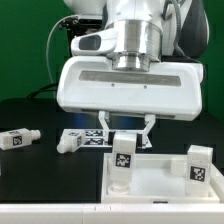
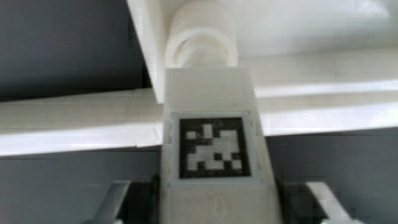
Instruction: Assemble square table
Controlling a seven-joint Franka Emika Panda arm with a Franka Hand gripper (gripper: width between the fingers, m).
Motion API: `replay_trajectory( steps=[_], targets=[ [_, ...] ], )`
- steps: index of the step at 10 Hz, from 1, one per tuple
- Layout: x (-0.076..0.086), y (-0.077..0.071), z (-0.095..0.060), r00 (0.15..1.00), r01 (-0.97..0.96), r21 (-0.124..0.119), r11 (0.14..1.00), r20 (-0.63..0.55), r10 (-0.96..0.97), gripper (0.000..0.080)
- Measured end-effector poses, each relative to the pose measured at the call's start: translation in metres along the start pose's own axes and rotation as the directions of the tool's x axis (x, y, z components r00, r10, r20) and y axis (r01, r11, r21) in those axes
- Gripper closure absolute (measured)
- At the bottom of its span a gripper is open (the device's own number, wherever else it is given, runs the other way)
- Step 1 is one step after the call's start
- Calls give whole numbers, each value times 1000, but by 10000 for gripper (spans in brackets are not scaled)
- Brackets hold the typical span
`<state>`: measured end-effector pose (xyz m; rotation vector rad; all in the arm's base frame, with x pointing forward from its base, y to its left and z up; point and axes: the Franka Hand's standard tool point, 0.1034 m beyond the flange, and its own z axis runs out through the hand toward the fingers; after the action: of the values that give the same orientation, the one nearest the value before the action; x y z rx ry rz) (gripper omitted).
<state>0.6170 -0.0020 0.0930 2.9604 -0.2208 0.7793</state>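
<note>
The white square panel lies at the front, toward the exterior view's right. One white leg with a black-and-white tag stands upright on its near-left part. A second leg stands on its right side. My gripper hangs right above the first leg, closed on it, with a finger on each side of the leg's top. In the wrist view the leg fills the middle. Both fingers touch it. The panel's rim runs across behind it.
Two loose white legs lie on the black table at the exterior view's left. The marker board lies flat behind the panel, partly hidden by the gripper. A white edge runs along the table's front.
</note>
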Motion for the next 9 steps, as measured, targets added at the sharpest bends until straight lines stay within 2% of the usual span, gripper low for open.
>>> replay_trajectory(
  steps=[7,8,9],
  targets=[
    [-5,1,5,1000,7,-6,1000,-1,-7,515],
    [-5,1,5,1000,7,-6,1000,0,-7,399],
    [-5,1,5,1000,7,-6,1000,0,-7,399]
  ],
)
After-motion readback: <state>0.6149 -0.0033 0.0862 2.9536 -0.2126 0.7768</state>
